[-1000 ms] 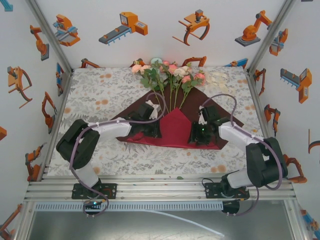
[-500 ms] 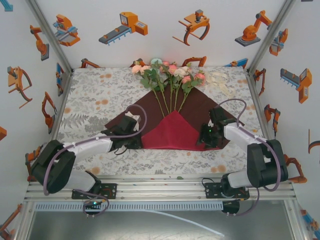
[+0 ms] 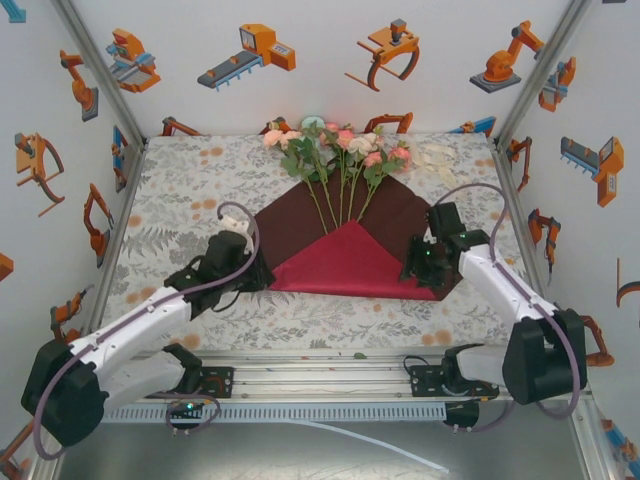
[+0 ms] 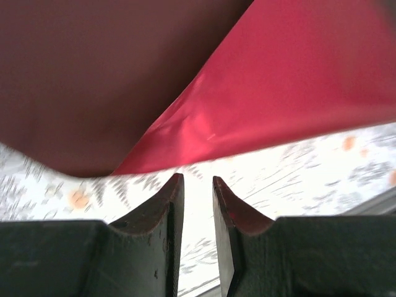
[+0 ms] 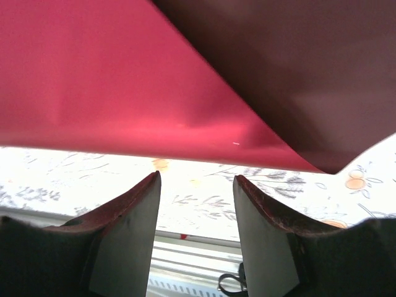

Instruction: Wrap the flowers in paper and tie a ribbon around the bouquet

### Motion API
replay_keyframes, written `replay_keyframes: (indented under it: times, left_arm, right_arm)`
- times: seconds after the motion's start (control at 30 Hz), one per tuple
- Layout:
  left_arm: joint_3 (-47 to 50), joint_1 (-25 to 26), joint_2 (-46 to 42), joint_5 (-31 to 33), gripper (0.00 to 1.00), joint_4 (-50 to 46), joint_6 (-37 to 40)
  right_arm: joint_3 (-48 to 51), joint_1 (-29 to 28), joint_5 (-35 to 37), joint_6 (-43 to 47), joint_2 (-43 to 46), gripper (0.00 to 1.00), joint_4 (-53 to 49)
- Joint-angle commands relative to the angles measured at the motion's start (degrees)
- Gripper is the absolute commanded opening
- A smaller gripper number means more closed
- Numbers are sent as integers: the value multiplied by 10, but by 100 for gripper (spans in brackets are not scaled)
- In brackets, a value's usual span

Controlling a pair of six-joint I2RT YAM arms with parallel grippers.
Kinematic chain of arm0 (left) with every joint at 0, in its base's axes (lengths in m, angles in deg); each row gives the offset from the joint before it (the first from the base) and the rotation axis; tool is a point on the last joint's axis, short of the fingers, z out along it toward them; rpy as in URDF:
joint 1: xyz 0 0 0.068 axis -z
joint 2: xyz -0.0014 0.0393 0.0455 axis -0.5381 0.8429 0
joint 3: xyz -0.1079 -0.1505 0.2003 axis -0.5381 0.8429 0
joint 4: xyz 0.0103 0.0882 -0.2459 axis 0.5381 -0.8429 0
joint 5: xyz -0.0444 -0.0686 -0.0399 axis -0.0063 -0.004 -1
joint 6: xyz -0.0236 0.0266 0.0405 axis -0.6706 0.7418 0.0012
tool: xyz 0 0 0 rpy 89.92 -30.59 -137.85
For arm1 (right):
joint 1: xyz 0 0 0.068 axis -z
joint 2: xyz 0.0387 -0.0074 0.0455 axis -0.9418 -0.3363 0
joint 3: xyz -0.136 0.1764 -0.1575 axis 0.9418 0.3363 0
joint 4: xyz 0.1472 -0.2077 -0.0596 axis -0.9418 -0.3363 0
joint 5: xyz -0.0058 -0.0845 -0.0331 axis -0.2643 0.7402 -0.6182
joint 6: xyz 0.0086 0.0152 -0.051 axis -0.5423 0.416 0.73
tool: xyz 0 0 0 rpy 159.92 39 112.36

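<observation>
The thin dark red rectangular paper sheet [image 4: 93, 80] filled the upper part of the view, its dull maroon face at the left and a brighter, glossy crimson fold [image 4: 297, 80] at the right, the two meeting along a slanted edge. Below it lay the bench [image 4: 322, 173], covered in white cloth printed with grey leaves and orange dots. The black jaws of the left gripper [image 4: 198, 182] stood slightly apart with nothing between them, their tips just short of the paper's near edge.

Stem ends of the flowers [image 3: 345, 150] hidden under the folded flap of the paper [image 3: 345, 262], centre frame. Both wrist views: paper cut off by top edge, left one blurred at right. Ribbon [image 3: 437, 160], upper right of the surface [image 3: 190, 190]: too small to trace.
</observation>
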Motion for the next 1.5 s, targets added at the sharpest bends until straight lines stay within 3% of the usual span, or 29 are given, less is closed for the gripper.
replay_keyframes:
  times: [0.0,0.1,0.2,0.43,0.57,0.63,0.77,0.93,1.03,1.2,1.37,1.47]
  left_arm:
    - [-66,29,30,-41,29,29,-2]
    - [-120,59,113,-92,29,70,10]
    - [-170,87,204,-103,29,82,38]
    - [-110,64,284,-27,29,156,-12]
    - [-17,8,233,2,30,205,-74]
    - [0,-18,187,17,32,182,-74]
    - [-7,-80,107,59,35,52,-52]
    - [-44,-194,45,82,37,-115,-56]
    - [-64,-261,33,94,45,-172,-68]
    - [-78,-348,60,57,59,-196,-94]
    - [-86,-375,132,-11,61,-159,-99]
    - [-88,-374,173,-44,58,-119,-117]
  right_arm:
    - [-29,-40,-41,-11,11,48,24]
    - [-30,-71,-77,-51,-10,47,99]
    - [-40,-85,-87,-70,-54,47,137]
    - [-40,-72,-8,-14,-142,48,98]
    - [-25,-21,25,20,-150,49,47]
    - [-17,9,40,41,-132,49,32]
    - [-25,59,63,90,-98,50,10]
    - [-82,62,27,105,-80,49,5]
    - [-113,18,16,98,-74,49,32]
    - [-188,-103,28,78,-109,49,60]
    - [-222,-214,12,80,-156,43,99]
    - [-217,-271,5,120,-185,29,109]
